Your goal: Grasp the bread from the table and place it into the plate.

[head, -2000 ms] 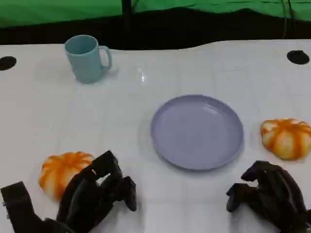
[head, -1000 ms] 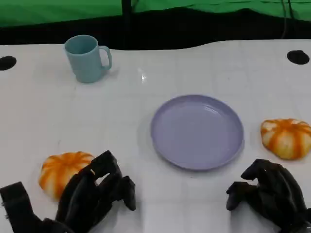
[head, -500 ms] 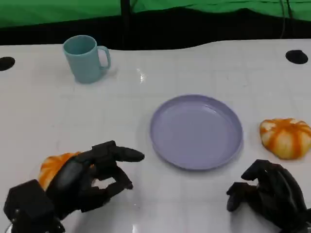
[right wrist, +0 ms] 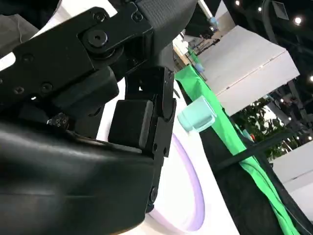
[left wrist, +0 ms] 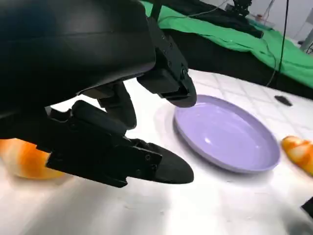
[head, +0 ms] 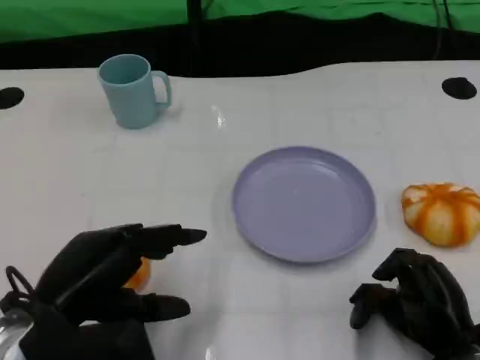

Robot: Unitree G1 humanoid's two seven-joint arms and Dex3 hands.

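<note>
Two orange-striped bread [head: 442, 214] rolls, left hand [head: 105, 281] spread, right hand [head: 416, 300] curled empty

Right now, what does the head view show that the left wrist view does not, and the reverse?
Head view alone: the blue mug at the table's far left, the right hand with fingers curled in and nothing in them, and the dark hole in the table near its far left corner.

Left wrist view alone: how the left hand stands over the near bread, fingers apart and none closed on it.

Both: the purple plate, holding nothing, the left hand, the near bread and the bread to the plate's right.
</note>
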